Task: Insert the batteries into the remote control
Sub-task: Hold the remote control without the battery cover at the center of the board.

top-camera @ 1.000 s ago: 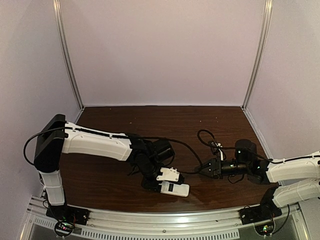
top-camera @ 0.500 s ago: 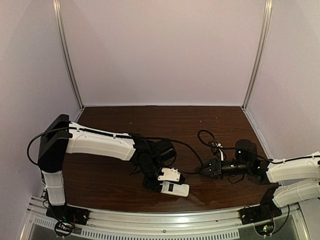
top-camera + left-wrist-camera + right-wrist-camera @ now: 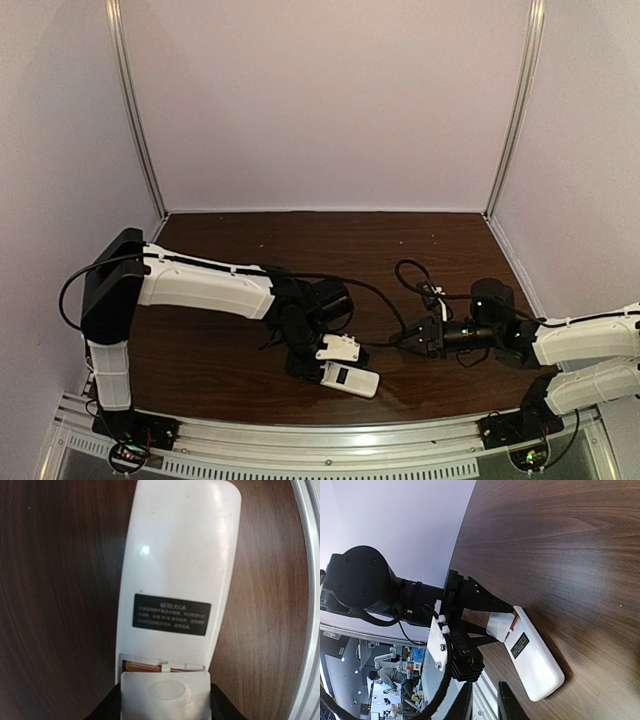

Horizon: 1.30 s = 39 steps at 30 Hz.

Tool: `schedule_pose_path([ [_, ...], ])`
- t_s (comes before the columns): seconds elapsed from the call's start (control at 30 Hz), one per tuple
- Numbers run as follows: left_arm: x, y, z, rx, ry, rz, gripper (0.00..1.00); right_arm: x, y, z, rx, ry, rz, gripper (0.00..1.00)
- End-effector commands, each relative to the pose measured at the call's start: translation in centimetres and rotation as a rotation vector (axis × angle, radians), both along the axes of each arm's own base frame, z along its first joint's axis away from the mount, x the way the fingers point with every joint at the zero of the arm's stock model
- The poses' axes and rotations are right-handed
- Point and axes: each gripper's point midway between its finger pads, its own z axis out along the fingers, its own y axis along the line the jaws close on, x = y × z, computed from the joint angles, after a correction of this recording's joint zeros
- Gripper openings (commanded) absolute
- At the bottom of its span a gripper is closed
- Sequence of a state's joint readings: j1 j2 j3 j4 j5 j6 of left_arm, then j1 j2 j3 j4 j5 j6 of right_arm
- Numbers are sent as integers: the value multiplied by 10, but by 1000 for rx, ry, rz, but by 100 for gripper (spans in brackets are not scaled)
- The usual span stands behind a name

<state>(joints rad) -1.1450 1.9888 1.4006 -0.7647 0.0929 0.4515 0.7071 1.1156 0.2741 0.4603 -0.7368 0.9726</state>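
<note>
Orange cylindrical batteries (image 3: 145, 666) already sit in the open slot of the flat white plastic remote control (image 3: 175, 565), which lies back-up at the centre of the left wrist frame. My left gripper (image 3: 165, 707) is clamped on the small white square cover (image 3: 165, 692) at the slot's lower edge. I judge it should slide on flat and straight, without nudging the remote. My right gripper (image 3: 410, 339) hovers nearby, slightly parted and empty.
</note>
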Motion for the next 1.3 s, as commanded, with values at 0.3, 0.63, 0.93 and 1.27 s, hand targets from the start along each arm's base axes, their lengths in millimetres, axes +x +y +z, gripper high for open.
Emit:
schedule_pose_path([
  [0.3,6,-9,1,3,9,6,43,-8,-9,-23,-72,43,6,20],
  [0.63,-1,-9,0,9,43,-3,43,-32,-31,-67,-207,185,5,33],
  [0.93,-6,-6,2,8,65,1,42,-36,-10,-75,-165,217,66,35],
  [1.27,-6,-2,1,21,58,7,42,-38,20,-87,-154,243,139,32],
])
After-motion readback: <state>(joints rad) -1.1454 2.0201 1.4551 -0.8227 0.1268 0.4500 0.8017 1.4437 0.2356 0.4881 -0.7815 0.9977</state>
